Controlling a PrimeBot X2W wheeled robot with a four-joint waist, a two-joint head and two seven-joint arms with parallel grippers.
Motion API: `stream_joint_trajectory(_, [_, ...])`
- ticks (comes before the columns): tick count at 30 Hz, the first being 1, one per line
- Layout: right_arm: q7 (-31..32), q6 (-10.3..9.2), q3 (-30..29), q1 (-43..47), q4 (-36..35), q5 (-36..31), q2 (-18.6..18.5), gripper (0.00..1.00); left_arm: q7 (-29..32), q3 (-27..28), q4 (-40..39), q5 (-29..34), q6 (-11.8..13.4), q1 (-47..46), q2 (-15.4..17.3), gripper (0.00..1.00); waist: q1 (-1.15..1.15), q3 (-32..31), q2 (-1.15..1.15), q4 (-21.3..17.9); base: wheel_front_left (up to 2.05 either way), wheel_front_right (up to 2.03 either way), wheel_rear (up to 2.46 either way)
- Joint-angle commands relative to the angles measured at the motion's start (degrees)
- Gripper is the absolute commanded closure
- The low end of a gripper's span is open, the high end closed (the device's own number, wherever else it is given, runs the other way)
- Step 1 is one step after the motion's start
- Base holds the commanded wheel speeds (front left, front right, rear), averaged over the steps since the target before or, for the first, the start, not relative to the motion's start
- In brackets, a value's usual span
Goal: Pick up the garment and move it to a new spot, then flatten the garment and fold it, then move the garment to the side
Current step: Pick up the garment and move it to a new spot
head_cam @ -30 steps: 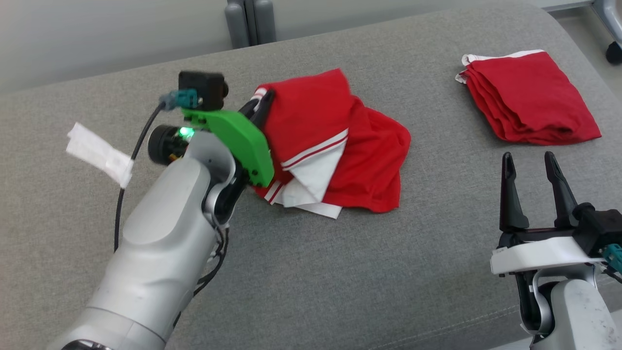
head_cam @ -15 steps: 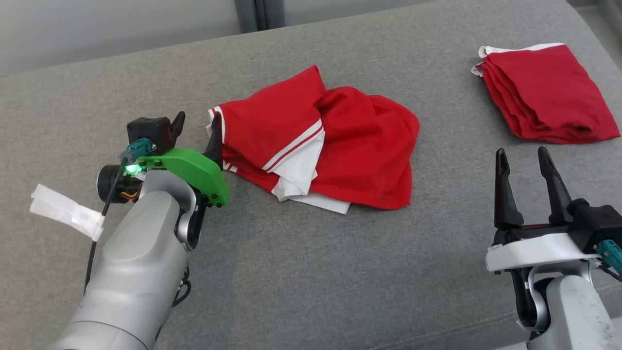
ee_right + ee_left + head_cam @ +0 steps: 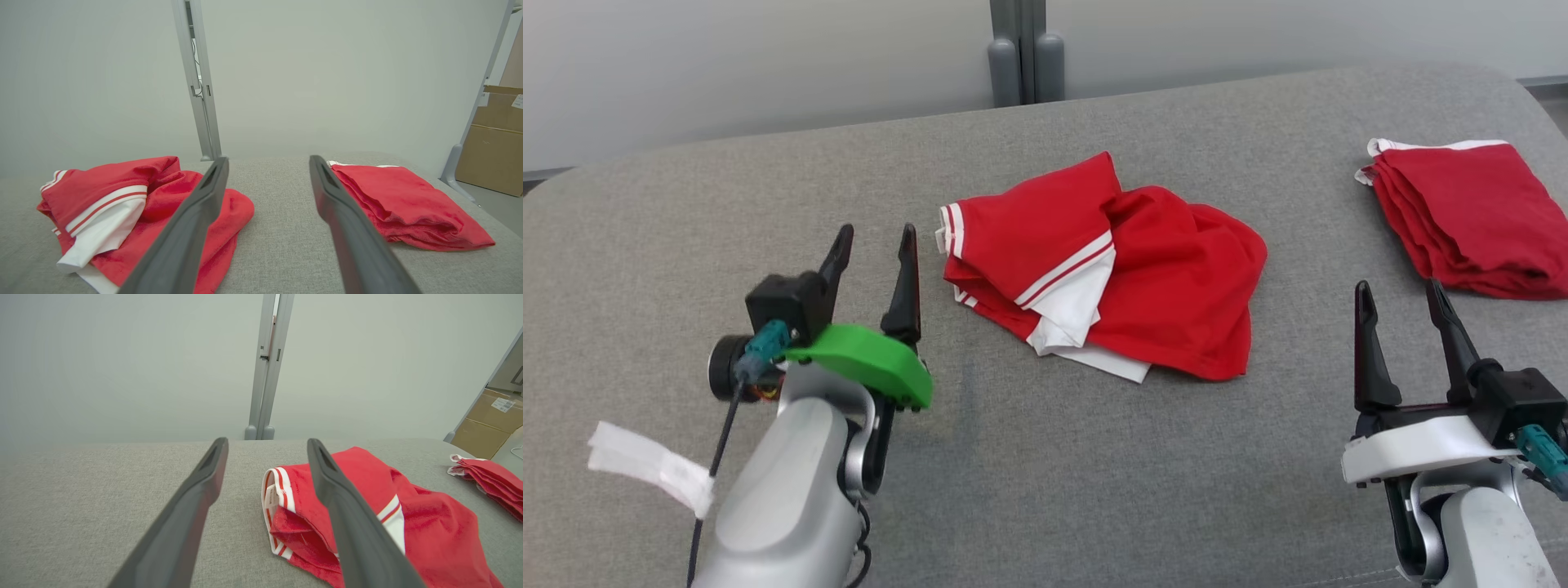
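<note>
The crumpled red garment (image 3: 1176,278) with white stripes and a white panel lies in a heap at the middle of the grey padded surface (image 3: 1045,474). My left gripper (image 3: 876,237) stands open just left of its striped edge, clear of the cloth. In the left wrist view the garment (image 3: 433,535) lies to the right beyond the open left gripper (image 3: 267,443). At the lower right, my right gripper (image 3: 1396,290) is open and empty. The right wrist view looks past the right gripper (image 3: 268,159) at the garment (image 3: 122,179) on the left.
A second red garment (image 3: 1470,212), folded, rests at the far right of the surface (image 3: 388,200). A grey post (image 3: 1021,49) stands against the wall behind. A white tag (image 3: 645,465) hangs from my left arm's cable. A cardboard box (image 3: 494,159) stands off to the right.
My left gripper has opened, let go of the garment's striped edge and drawn back to the left. The garment now lies loose on the surface. The head camera has shifted.
</note>
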Motion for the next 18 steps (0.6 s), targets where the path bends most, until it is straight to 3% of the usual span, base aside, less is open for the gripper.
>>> stream_joint_trajectory(1, [-0.14, -0.09, -0.14, 1.07, 0.24, -0.44, -0.1, 0.0, 0.0, 0.75, -1.84, 1.83, 0.57, 3.56, 0.07, 0.0, 0.0, -2.34, 0.0, 1.76, 0.0, 0.0, 0.0])
stream_joint_trajectory(11, [-0.03, -0.09, 1.7, 4.91, 1.94, 0.67, -0.09, 0.0, -0.01, 8.89, -14.33, 6.86, 2.44, 21.13, -2.15, 0.0, 0.0, -5.24, 0.0, 3.51, 0.0, 0.0, 0.0])
stream_joint_trajectory(18, [-0.14, -0.09, 3.61, 6.94, 3.06, 3.04, -0.1, 0.0, -0.01, 10.83, -18.86, 9.89, 2.64, 28.27, -3.17, 0.0, 0.0, -6.38, 0.0, 4.51, 0.0, 0.0, 0.0])
